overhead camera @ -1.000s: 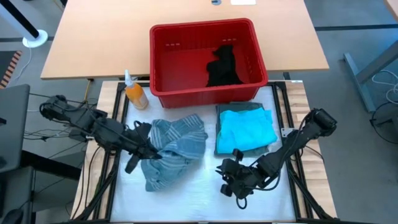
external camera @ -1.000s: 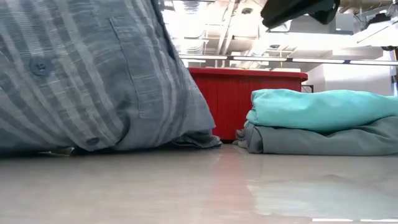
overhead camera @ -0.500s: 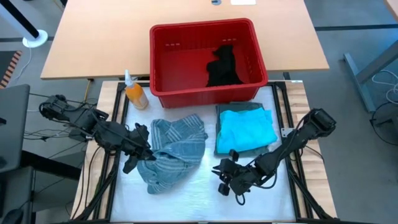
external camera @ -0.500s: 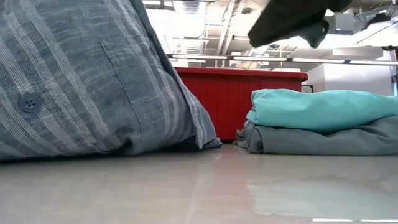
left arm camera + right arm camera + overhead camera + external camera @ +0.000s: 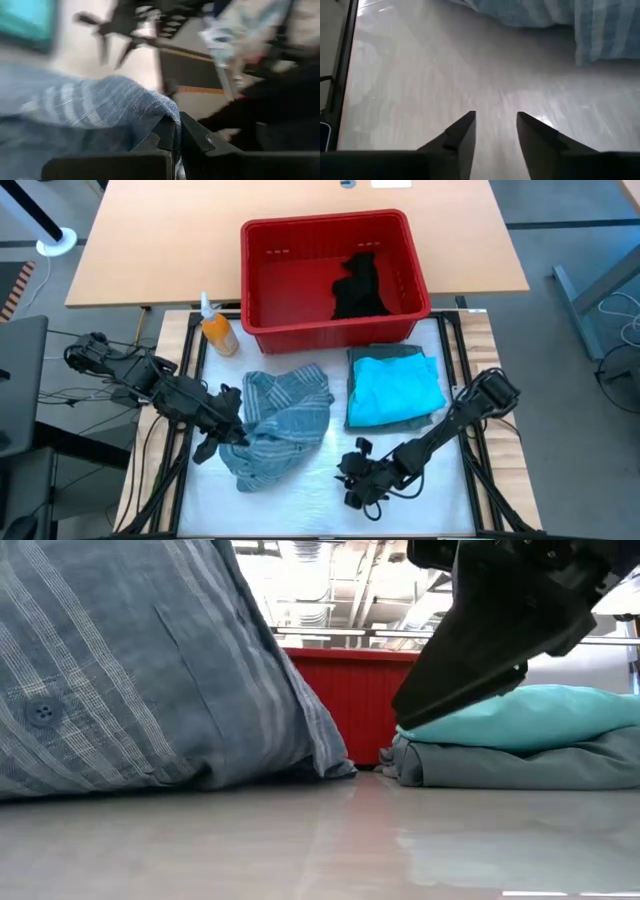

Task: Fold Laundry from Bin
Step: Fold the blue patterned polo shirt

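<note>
The blue-grey striped shirt (image 5: 285, 420) lies crumpled on the white table mat; it fills the left of the low view (image 5: 130, 670). My left gripper (image 5: 232, 432) is shut on the shirt's left side. My right gripper (image 5: 352, 482) is open and empty over the mat, right of the shirt's near end; it shows dark in the low view (image 5: 490, 650). The folded turquoise garment (image 5: 397, 388) lies on the folded grey-green one (image 5: 383, 356). The red bin (image 5: 325, 222) holds the black garment (image 5: 360, 288). My left gripper pinches a raised fold of the striped shirt (image 5: 167, 112) between its two fingers, at the shirt's left side. The fingers come slanting from the table's left. The rest of the shirt lies slack and heaped on the mat.
An orange bottle with a white nozzle (image 5: 218, 330) stands at the mat's far left corner beside the bin. Bare mat (image 5: 470, 65) lies near the front edge, between my right gripper and the shirt (image 5: 605, 30).
My right gripper has gone toward the table's left and near edges and has come down, so that it now hangs large in the low view. My left gripper has drawn the shirt's held fold a little toward the table's left; the cloth has shifted with it.
</note>
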Controlling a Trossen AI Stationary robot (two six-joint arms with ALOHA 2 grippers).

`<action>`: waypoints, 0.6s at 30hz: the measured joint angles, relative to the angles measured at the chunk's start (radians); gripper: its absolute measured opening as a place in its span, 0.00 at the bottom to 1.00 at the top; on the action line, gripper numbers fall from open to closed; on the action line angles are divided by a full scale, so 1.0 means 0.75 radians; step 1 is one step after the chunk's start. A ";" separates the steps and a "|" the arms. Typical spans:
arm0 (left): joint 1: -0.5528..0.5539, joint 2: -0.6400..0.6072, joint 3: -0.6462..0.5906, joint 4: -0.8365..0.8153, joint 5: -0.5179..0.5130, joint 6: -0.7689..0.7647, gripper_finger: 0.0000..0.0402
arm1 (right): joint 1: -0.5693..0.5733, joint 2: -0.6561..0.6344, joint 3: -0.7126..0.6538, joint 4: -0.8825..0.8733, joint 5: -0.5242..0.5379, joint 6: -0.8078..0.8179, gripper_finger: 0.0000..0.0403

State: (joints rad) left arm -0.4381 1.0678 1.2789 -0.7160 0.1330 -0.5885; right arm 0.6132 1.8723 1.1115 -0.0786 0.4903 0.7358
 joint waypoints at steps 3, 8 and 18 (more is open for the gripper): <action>0.000 -0.010 0.001 0.060 0.130 0.037 0.00 | 0.002 -0.007 0.003 0.012 0.000 0.000 0.51; 0.000 -0.023 0.001 0.027 0.348 0.035 0.00 | -0.003 -0.017 0.003 0.012 0.000 -0.109 0.53; 0.000 -0.023 0.001 -0.268 0.496 -0.013 0.00 | -0.151 -0.018 0.083 0.007 0.002 -0.295 0.53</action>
State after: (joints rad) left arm -0.4381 1.0508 1.2793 -0.9172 0.5051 -0.5980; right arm 0.5002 1.8591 1.1737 -0.0731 0.4920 0.5143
